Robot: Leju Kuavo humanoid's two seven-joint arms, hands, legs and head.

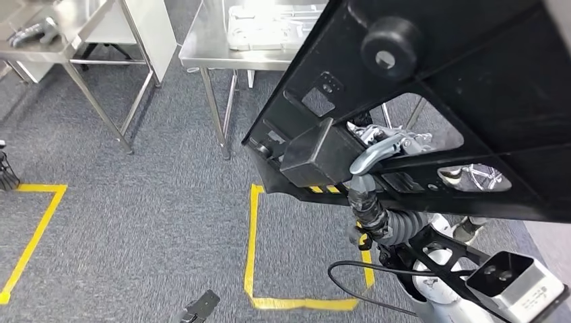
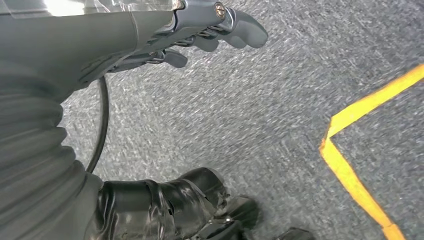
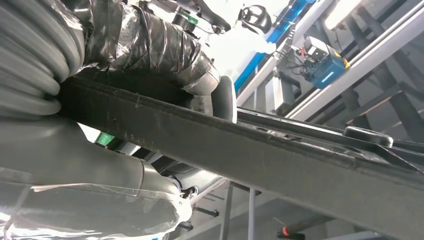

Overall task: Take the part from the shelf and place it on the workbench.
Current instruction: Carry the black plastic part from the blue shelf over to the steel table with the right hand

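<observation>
The part (image 1: 471, 81) is a large black flat panel with cut-outs, a round knob and a boxy block. It is carried tilted above the floor in the right half of the head view. My right hand (image 1: 377, 153) grips it through one of the cut-outs, silver fingers wrapped over a bar. In the right wrist view the taped fingers and thumb of that hand (image 3: 150, 45) clamp the part's black edge (image 3: 280, 155). My left hand (image 2: 200, 30) hangs over the grey carpet, fingers loosely apart, holding nothing. The steel workbench (image 1: 202, 47) stands ahead at the top centre.
A pale moulded piece (image 1: 269, 27) lies on the workbench. A second steel table (image 1: 60, 54) stands at the upper left. Yellow tape marks a square (image 1: 252, 242) on the carpet below the part and another corner (image 1: 34, 235) at the left. A black cable (image 1: 350, 282) loops near my right arm.
</observation>
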